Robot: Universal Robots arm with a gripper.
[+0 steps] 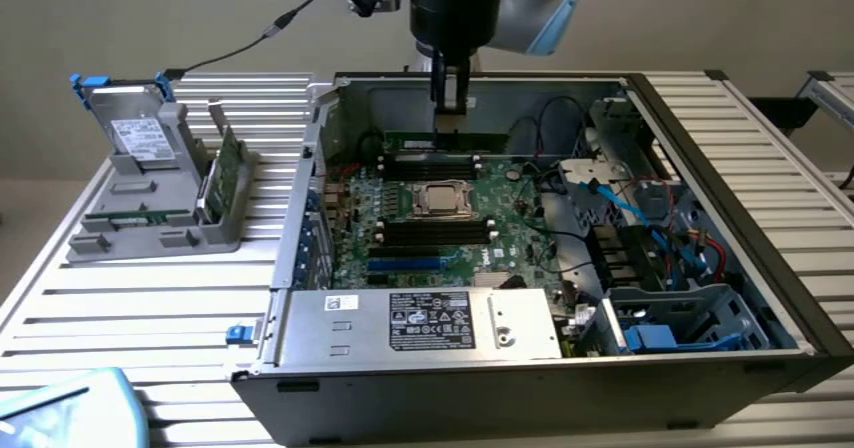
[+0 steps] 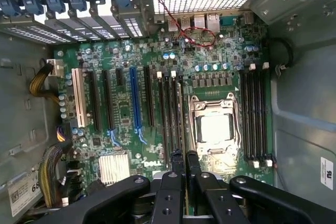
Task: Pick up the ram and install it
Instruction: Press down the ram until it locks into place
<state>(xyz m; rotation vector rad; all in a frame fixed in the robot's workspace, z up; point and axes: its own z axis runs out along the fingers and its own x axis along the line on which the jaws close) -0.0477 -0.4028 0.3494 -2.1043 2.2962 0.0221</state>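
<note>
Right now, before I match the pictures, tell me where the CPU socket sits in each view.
Exterior view: CPU socket in the middle of the motherboard, between two banks of black slots.
Wrist view: CPU socket between the same two banks.
Shared landmark: the blue slot, beyond one bank from the socket.

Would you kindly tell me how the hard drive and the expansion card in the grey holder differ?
The hard drive is silver with blue tabs; the expansion card is green. The hard drive is boxy; the expansion card is thin. Both stand in the grey holder.
</note>
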